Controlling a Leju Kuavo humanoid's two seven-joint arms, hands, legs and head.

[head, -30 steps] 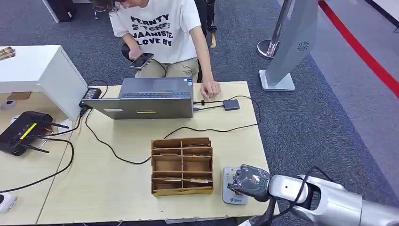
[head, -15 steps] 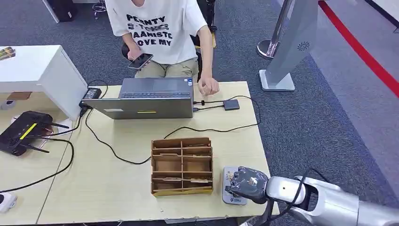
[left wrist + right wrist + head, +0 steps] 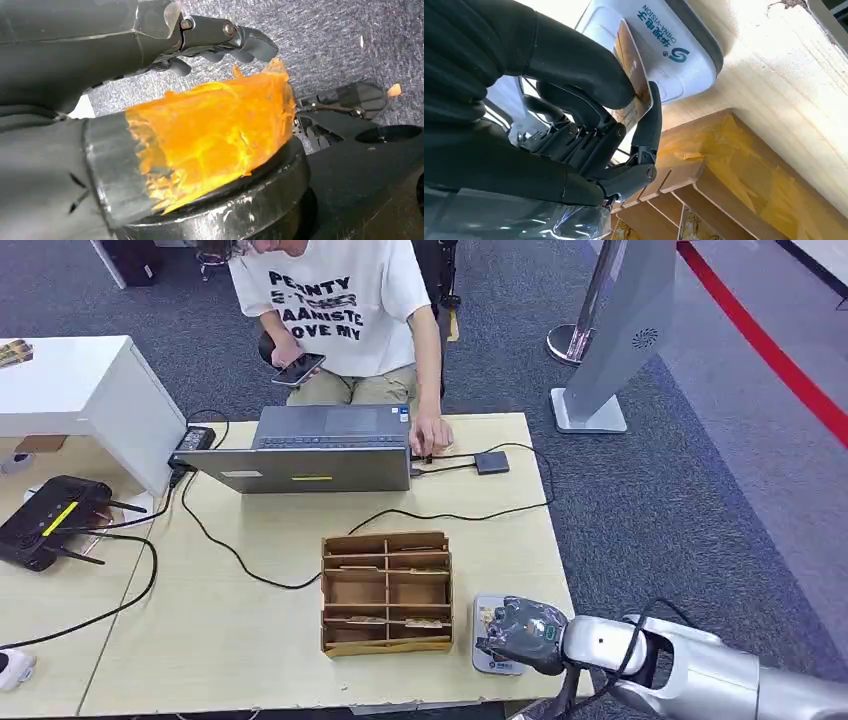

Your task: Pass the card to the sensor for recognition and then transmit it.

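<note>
Pale wooden tabletop [image 3: 250, 640]: right hand [image 3: 520, 632] pinches the thin glossy card [image 3: 634, 75] over the white rounded sensor pad [image 3: 664, 45]; it seems barely gripped, so it could slip. Left hand's [image 3: 220, 40] fingers curl emptily.

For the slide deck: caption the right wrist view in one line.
Right hand pinches the card over the white card reader, beside the cardboard organizer on the wooden table.
</note>
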